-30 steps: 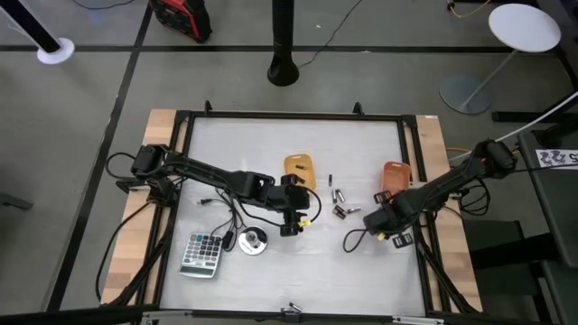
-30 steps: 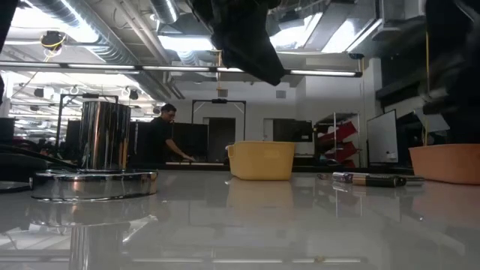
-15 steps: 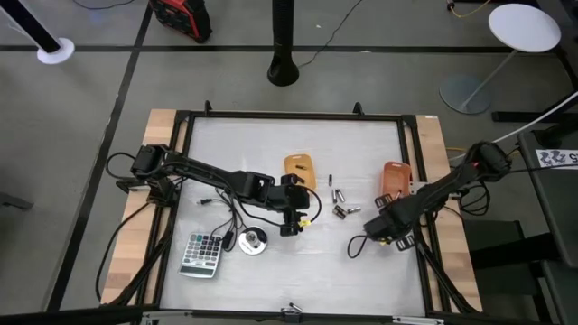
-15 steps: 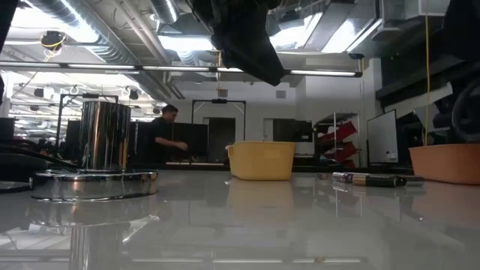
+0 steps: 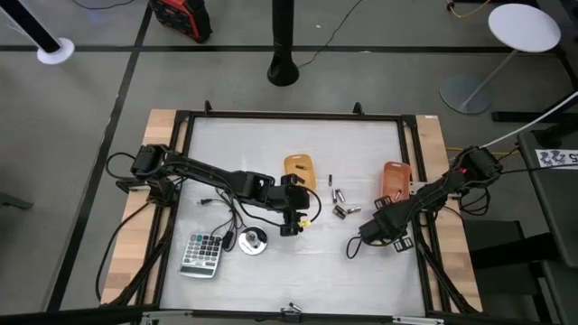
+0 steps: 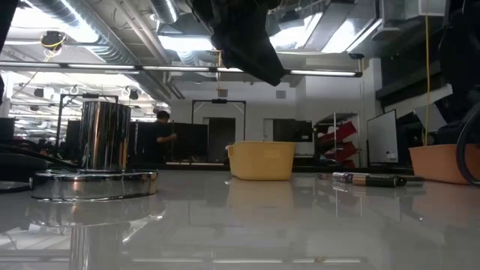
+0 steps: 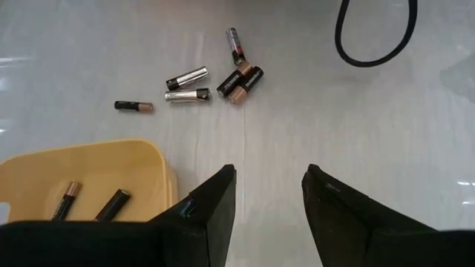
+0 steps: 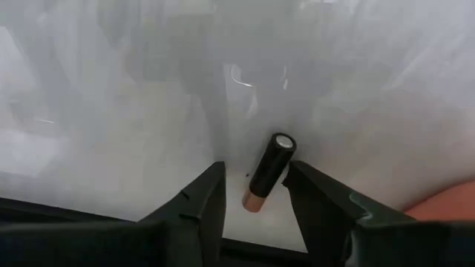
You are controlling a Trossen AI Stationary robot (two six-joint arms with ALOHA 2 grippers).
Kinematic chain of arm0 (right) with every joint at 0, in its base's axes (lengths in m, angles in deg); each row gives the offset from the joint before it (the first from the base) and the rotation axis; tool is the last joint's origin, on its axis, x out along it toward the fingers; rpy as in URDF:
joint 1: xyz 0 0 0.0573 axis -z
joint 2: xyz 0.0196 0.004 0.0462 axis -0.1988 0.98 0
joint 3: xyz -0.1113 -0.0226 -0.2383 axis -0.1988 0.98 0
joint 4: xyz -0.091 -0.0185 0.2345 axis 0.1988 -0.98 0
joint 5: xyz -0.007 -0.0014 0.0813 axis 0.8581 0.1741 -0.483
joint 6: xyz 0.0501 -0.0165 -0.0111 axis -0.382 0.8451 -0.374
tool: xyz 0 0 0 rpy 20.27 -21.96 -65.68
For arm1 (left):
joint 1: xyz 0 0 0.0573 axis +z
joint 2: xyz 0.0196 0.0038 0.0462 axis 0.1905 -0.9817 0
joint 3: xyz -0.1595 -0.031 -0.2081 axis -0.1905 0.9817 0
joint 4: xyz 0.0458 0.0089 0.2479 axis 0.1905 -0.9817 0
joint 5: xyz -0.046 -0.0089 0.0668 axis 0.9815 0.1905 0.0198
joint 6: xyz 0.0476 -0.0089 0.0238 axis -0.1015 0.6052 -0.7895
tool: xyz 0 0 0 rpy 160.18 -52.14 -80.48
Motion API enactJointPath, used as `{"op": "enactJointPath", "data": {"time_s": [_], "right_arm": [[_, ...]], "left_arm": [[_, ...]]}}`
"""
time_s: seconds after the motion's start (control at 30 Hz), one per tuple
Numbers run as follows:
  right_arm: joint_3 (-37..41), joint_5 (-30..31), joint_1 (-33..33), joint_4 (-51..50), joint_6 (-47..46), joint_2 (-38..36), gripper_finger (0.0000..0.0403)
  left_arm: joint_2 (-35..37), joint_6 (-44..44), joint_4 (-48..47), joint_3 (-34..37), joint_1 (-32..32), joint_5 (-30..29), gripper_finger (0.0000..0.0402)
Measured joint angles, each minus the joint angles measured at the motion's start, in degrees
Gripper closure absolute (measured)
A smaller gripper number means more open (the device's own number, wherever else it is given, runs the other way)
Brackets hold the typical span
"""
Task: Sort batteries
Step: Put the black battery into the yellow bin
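Observation:
Several small dark and silvery batteries point(image 5: 340, 203) lie loose on the white table between a yellow tray point(image 5: 300, 169) and an orange tray point(image 5: 395, 178). In the left wrist view the loose batteries point(image 7: 223, 78) lie ahead, and two more lie in the yellow tray point(image 7: 82, 178). My left gripper point(image 5: 291, 219) hangs open just near of the yellow tray, holding nothing. My right gripper point(image 5: 370, 229) is near and right of the loose cells, closing on one black battery with a copper end point(image 8: 267, 172). My right gripper point(image 8: 254, 169) has the battery between its two fingers. The copper end point(image 8: 252, 200) sits back between them, and the black end point(image 8: 282, 142) sticks out past the fingertips. The cell is tilted and rests on the table. The fingers' upper edges hide the inner faces.
A calculator point(image 5: 202, 254) and a round metal disc with a cable point(image 5: 253, 242) lie near the table's left near corner. A black cable loop point(image 5: 352, 242) hangs by the right gripper. A raised black frame point(image 5: 289, 116) runs around the table. A person stands in the room far behind.
My right gripper has drawn back from the loose batteries, moving slightly toward the table's near edge, and its arm has shifted with it. The loose batteries on the table have not moved. The person in the far room has walked a little.

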Motion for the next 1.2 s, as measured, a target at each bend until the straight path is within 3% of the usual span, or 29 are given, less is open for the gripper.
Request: {"op": "enactJointPath", "data": {"time_s": [0.4,0.63,0.8,1.03,1.2], "right_arm": [[0.06,-2.11,0.07,0.21,-3.98,0.04,0.0391],[-2.5,-0.89,0.0,0.93,-4.41,0.33,0.0382],[-4.3,2.43,0.04,2.95,-4.42,0.31,0.0396],[-6.45,9.58,0.73,8.55,-4.24,0.22,0.0402],[-6.69,10.77,3.45,14.84,-2.08,0.22,0.0402]], "left_arm": [[0.0,0.0,0.0,0.0,0.0,0.0,0.0257],[0.0,0.0,0.04,0.0,-0.01,0.02,0.0257],[0.27,0.0,0.05,0.0,-0.02,0.89,0.0257],[2.72,0.0,-0.35,0.0,-0.02,2.23,0.0257],[4.1,0.13,-0.65,0.0,-0.03,2.37,0.0257]]}}
